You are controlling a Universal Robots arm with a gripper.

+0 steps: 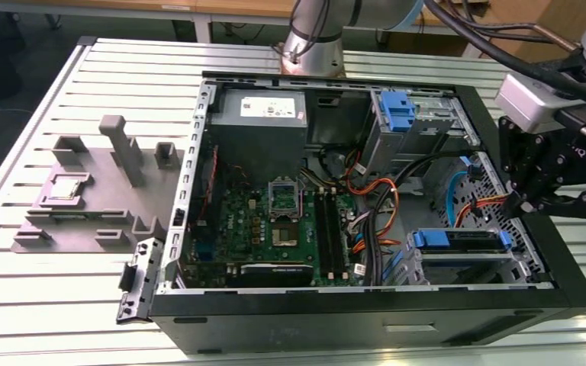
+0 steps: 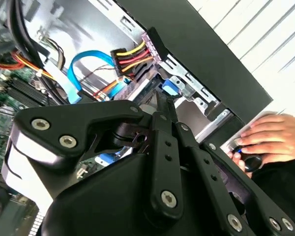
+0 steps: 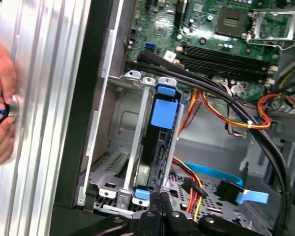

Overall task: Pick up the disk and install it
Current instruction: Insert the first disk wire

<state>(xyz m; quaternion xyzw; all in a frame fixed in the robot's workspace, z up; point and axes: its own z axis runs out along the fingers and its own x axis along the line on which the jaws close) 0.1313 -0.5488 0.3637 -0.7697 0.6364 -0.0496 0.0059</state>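
One disk [image 3: 157, 145] seated in drive cage [image 3: 108, 172], long axis toward motherboard [image 3: 211, 27], hand [image 3: 160, 197] clenched empty nearby

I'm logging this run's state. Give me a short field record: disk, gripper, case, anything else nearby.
disk: slotted in the metal drive cage, blue carrier around it
gripper: shut, empty, close to the disk's near end
case: open, lying on the slatted table
hand: on the table beside the case
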